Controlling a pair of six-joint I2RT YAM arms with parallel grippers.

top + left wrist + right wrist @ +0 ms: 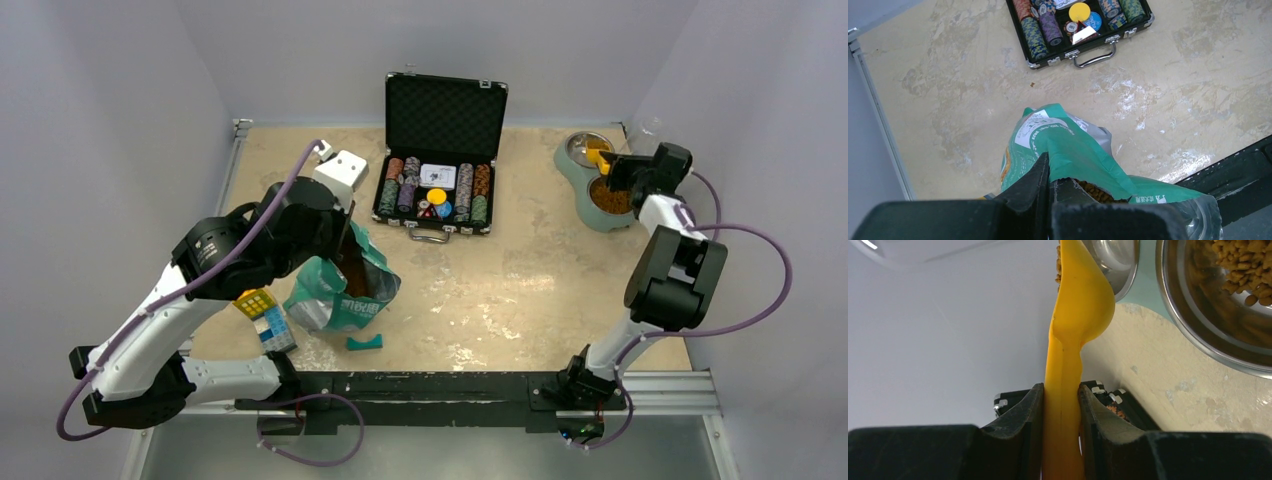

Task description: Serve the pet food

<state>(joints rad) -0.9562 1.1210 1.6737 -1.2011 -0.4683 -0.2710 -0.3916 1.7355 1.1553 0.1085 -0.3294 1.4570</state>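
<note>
Our left tool [1049, 172] is pinched tight on the rim of the bag [1068, 150], with kibble [1095, 192] showing inside. Right tool [1062, 395] is clamped around the scoop [1080, 305] handle. The scoop's tipped sideways over one bowl [1123, 265] with some kibble in it. More kibble sits in the other bowl [1198, 335].

The left gripper [1049, 185] is pinched tight on the top edge of the green bag [1073, 150], brown kibble [1093, 191] showing in its mouth, with the chip case [1055, 60] well beyond on the beige table [973, 90].
</note>
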